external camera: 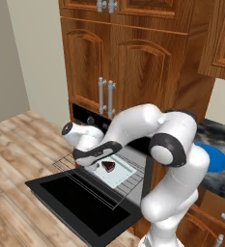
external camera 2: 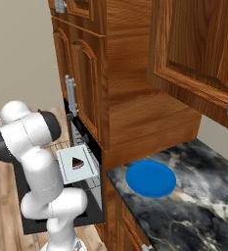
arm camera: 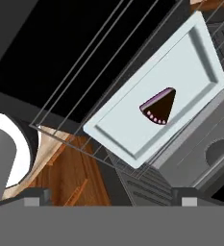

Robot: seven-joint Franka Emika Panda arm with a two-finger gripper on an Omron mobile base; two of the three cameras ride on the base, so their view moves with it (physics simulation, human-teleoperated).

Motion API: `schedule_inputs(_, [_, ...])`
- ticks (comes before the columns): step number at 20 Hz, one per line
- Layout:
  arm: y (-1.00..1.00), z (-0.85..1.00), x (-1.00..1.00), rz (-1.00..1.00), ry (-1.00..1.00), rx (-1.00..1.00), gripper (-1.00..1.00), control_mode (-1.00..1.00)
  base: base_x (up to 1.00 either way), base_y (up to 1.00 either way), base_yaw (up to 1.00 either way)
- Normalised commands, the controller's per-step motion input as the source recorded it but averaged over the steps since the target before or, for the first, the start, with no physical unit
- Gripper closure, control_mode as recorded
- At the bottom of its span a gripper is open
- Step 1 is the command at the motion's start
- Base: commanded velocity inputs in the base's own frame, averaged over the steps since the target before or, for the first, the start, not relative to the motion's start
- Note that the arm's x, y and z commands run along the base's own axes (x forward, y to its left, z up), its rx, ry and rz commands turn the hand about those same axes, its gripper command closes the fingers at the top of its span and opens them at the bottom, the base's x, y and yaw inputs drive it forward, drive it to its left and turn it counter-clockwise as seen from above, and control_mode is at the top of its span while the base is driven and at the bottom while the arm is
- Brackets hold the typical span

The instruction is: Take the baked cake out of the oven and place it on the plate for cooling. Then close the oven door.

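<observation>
The baked cake (external camera: 108, 166) (external camera 2: 77, 163) (arm camera: 159, 106), a small dark brown wedge, lies on a pale tray (external camera: 121, 174) (arm camera: 132, 125). The tray rests on the wire rack (external camera: 68, 163), which is pulled out of the black oven (external camera: 90, 119). The oven door (external camera: 80, 205) (arm camera: 51, 43) hangs fully open below the rack. My gripper (external camera: 95, 159) (arm camera: 112, 198) hovers just above the tray, left of the cake, open with nothing between its fingers. The blue plate (external camera: 215, 158) (external camera 2: 150, 178) sits bare on the dark marble counter (external camera 2: 193, 206) to the right of the oven.
Wooden cabinet doors (external camera: 109, 62) with vertical silver handles rise above the oven. A tall wooden cabinet side (external camera 2: 130, 98) stands between the oven and the counter. Wood plank floor (external camera: 12, 159) spreads to the left of the open door.
</observation>
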Motion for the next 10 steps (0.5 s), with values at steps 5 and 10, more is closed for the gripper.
schedule_inputs(5, [-0.56,-0.04,0.09,-0.05,0.16,0.02,-1.0,-1.0,0.0,0.0,0.0])
schedule_inputs(10, [-0.13,-0.51,0.0,-0.02,0.19,0.0,-1.0,-1.0,0.0,0.0,0.0])
